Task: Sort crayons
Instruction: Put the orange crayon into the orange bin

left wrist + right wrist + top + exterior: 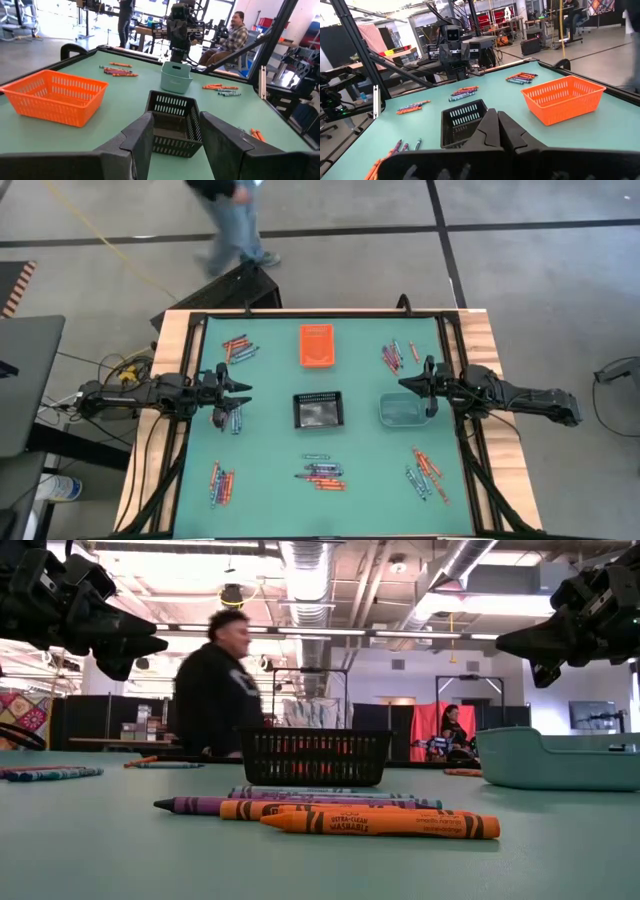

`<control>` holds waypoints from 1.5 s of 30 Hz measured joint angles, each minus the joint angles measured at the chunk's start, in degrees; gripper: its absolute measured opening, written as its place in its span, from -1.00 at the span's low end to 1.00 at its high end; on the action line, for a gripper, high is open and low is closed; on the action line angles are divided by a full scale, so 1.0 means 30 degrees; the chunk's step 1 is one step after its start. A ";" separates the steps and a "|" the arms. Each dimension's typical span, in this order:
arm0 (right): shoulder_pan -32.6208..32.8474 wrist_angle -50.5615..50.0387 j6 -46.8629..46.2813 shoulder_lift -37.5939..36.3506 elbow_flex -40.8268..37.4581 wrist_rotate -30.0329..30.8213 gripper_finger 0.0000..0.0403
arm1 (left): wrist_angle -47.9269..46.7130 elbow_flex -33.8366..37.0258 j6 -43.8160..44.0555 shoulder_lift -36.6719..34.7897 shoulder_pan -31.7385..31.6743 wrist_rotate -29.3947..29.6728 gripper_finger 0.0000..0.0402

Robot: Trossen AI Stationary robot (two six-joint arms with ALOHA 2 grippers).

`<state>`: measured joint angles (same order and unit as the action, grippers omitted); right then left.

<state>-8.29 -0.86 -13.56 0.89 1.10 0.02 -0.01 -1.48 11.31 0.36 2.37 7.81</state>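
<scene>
Several small heaps of crayons lie on the green mat: far left [240, 347], far right [395, 356], near left [221, 483], near middle [322, 473] and near right [427, 473]. One more heap [230, 418] lies under my left gripper. The near-middle crayons [330, 812] are orange, purple and teal. My left gripper [243, 394] [176, 137] hangs open above the mat at the left edge, pointing level at the black mesh bin [318, 410]. My right gripper [403, 383] [497, 125] hangs shut at the right edge, above the teal bin [402, 410]. Neither touches anything.
An orange bin [316, 345] stands at the far middle, with the black mesh bin at the centre and the teal bin to its right. A person [235, 225] walks past the table's far edge. A raised dark rim [320, 313] runs around the mat.
</scene>
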 joint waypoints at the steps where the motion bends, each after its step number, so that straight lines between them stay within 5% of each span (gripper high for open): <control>1: 0.0003 0.0000 0.0004 0.0004 0.0002 -0.0001 -1.00 | -0.0006 0.0000 -0.0273 0.0000 0.0006 0.0006 -0.26; 19: -0.0170 0.0427 0.2106 0.0007 -0.0032 0.0064 -1.00 | 0.0322 0.0007 0.0567 0.0001 0.0002 0.0338 -0.26; 26: -0.0163 0.1501 0.4654 0.0005 -0.0087 0.0164 -1.00 | 0.0905 0.0007 0.3972 0.0001 0.0006 0.0926 -0.26; 33: -0.0163 0.2407 0.5047 0.0961 -0.0069 0.2183 -1.00 | 0.1633 0.0007 0.2126 0.0001 0.0006 0.5111 -0.26; 42: -0.0163 0.4570 0.5255 0.3829 -0.0036 0.3740 -1.00 | 0.2942 0.0007 0.2537 0.0001 0.0000 1.5350 -0.26; 45: -0.0175 0.5621 0.5704 0.4884 -0.0029 0.4053 -1.00 | 0.2909 0.0007 0.2451 0.0001 -0.0239 1.5521 -0.26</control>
<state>-8.81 16.00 3.55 15.54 1.02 12.18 8.72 -1.45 18.66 0.36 1.66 54.38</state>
